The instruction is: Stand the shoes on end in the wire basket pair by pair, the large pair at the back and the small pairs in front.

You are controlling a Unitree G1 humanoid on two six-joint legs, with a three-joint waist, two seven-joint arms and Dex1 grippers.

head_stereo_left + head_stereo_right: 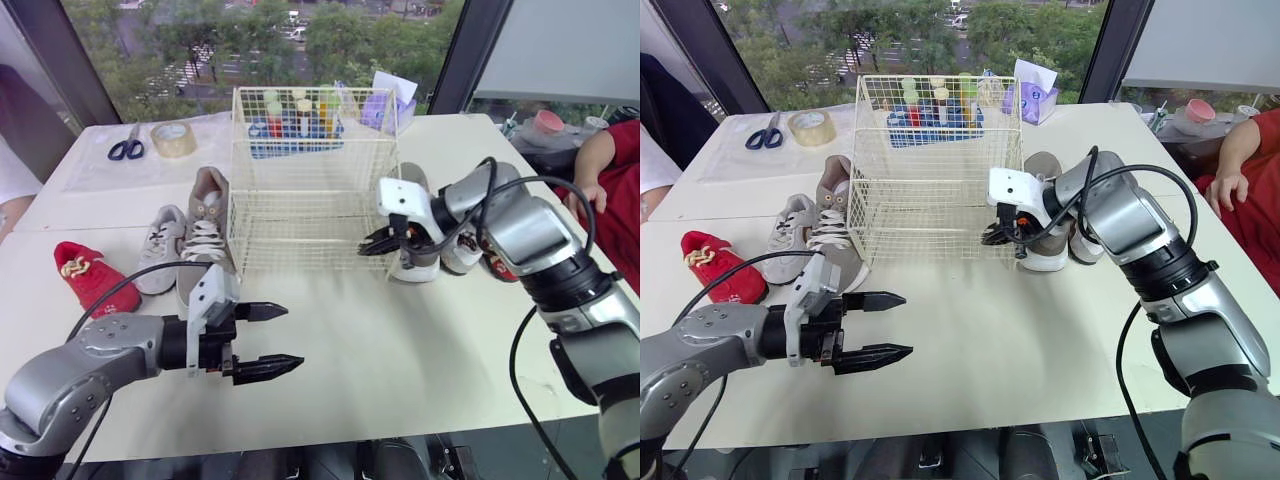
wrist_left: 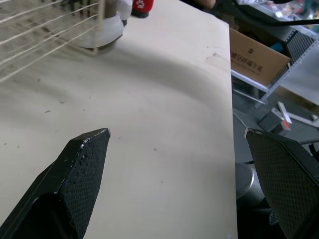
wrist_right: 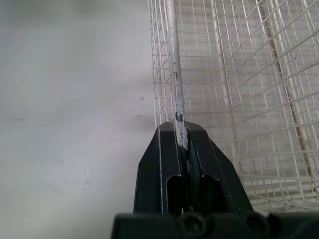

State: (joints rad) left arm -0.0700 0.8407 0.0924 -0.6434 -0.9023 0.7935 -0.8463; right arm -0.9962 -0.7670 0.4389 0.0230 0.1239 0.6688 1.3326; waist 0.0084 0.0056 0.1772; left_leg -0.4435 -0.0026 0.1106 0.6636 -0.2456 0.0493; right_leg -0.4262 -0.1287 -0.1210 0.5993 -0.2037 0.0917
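The white wire basket stands mid-table with nothing inside. My right gripper is shut on a wire at the basket's lower right edge. Left of the basket lie a large taupe shoe, a grey-white sneaker and a small red shoe. Right of the basket, partly behind my right arm, are a taupe shoe, a white shoe and a red one. My left gripper hovers open over bare table in front of the basket, holding nothing.
Scissors and a tape roll lie at the back left. A blue tray of bottles and a purple tissue box stand behind the basket. A person's arm rests at the right edge.
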